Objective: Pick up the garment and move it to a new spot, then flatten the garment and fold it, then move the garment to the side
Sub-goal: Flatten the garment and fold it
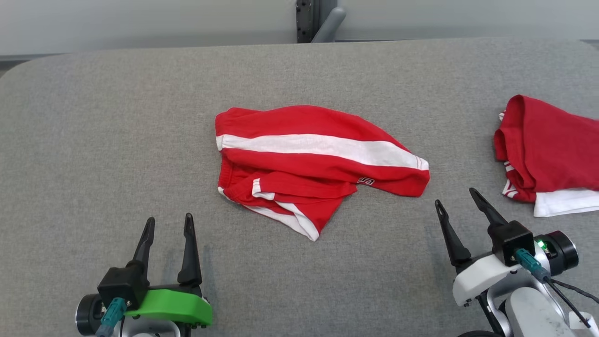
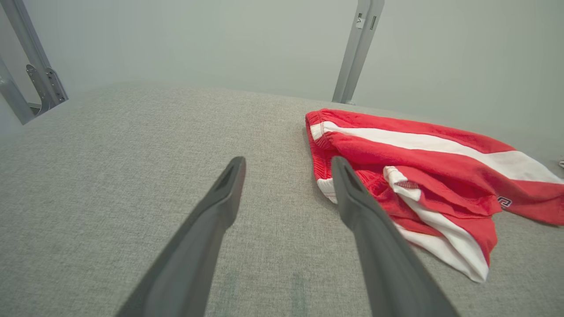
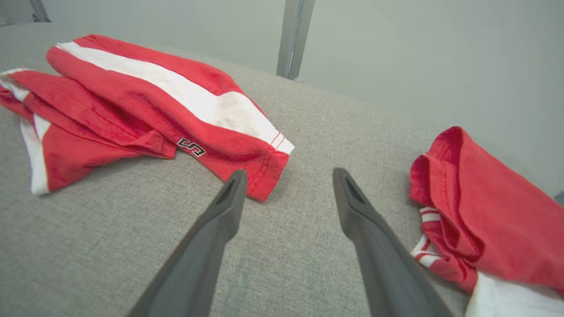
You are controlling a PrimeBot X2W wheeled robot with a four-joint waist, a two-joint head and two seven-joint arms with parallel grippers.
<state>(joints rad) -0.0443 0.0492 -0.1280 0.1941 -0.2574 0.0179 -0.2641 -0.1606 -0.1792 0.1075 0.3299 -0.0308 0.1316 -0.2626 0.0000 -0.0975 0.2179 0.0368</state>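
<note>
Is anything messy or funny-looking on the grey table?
Yes. The red shorts with the white stripe in the middle of the table lie rumpled, with part folded over itself instead of spread flat. The red and white garment at the right edge is folded up.

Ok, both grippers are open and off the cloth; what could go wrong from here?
The red shorts lie bunched, one leg folded over; a pinch may catch several layers and spoil flattening. The second red garment lies close beside the right gripper and could get snagged or picked instead.
</note>
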